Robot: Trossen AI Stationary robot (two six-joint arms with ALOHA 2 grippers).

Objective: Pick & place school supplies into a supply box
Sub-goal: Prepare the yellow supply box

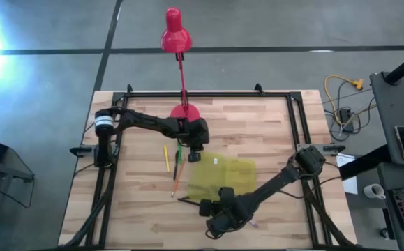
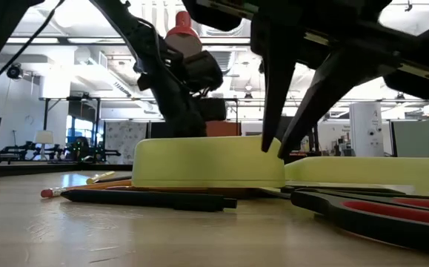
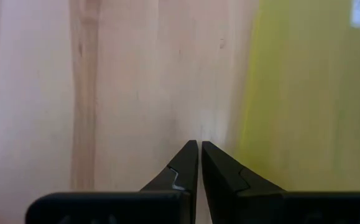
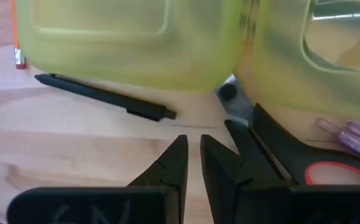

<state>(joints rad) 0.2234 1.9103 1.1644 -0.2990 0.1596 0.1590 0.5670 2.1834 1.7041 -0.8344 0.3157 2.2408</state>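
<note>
- Dark fingers on our left gripper (image 3: 199, 146) are pressed nearly tip to tip and hold nothing; they hang just over the bare wood at the far edge of the supply box (image 1: 222, 178), beside the lamp base.
- Our right gripper (image 4: 193, 142) is also pinched narrow and empty, its tips low at the near edge of the box, next to the red-handled scissors (image 4: 279, 163) (their blades run under the case's edge, which we think is why this arm works so low).
- Just beyond those tips a black pen (image 4: 105, 98) lies flat on the table (image 1: 132, 216), close along the box's near side but outside it.
- Further out, the yellow pencil (image 1: 166, 158) and the green and orange ones (image 1: 176, 174) lie side by side on the wood left of the box, near the left arm.
- We see a purple-pink pen (image 4: 350, 137) near the scissors' handles.
- From the low view the box sits open and flat, its two translucent halves spread face down, so supplies can't drop in from above.
- We judge nothing is packed yet; we cannot see inside well enough to be sure.
- Beyond the table, the red desk lamp (image 1: 176, 31) stands clear of the work.
</note>
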